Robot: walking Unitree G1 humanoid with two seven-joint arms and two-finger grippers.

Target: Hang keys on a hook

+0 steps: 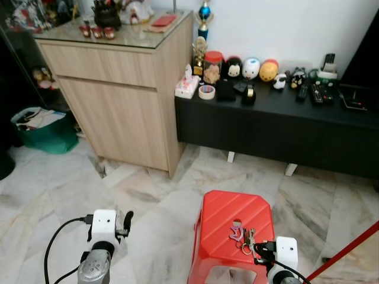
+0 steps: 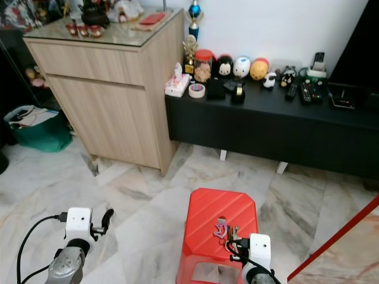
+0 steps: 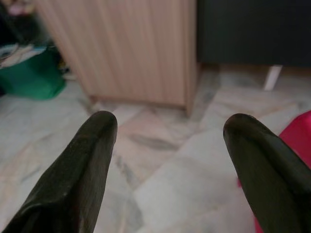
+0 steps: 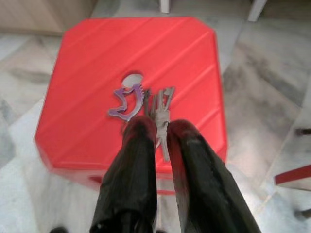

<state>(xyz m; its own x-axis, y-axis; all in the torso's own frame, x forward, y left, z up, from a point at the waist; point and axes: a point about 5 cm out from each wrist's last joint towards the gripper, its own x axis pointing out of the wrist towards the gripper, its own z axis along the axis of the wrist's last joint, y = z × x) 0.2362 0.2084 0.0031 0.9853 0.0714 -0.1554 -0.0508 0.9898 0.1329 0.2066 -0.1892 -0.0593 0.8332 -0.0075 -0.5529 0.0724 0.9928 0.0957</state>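
Note:
A bunch of keys (image 4: 161, 103) with a purple charm (image 4: 127, 101) lies on top of a red plastic stool (image 1: 228, 212), beside the small hole in its seat. My right gripper (image 4: 162, 128) reaches over the stool's near edge. Its two black fingers are pressed close together, with nothing held between the tips. In the left eye view the keys (image 1: 243, 236) sit just ahead of that gripper (image 1: 259, 248). My left gripper (image 1: 126, 223) hangs low over the marble floor left of the stool, its fingers (image 3: 92, 145) spread wide with nothing between them.
A tall wooden cabinet (image 1: 118, 89) stands at the back left, with a green bin (image 1: 44, 135) beside it. A long black low bench (image 1: 266, 127) with figurines and remotes runs along the wall. A red bar (image 1: 346, 251) slants in at the lower right.

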